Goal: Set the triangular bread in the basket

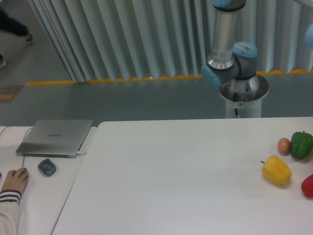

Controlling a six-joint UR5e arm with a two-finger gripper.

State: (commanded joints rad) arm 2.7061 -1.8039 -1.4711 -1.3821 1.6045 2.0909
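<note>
The triangular bread and the basket are both out of view. Only the arm's base and lower links [230, 63] show, standing behind the table's far edge. The gripper is outside the frame, so its state does not show.
At the white table's [176, 176] right edge lie a yellow bell pepper [276, 170], a small brown egg [283, 146], a green pepper [301, 144] and part of a red pepper [308, 186]. On a side table at left are a closed laptop [55, 137], a mouse [47, 167] and a person's hand [14, 180].
</note>
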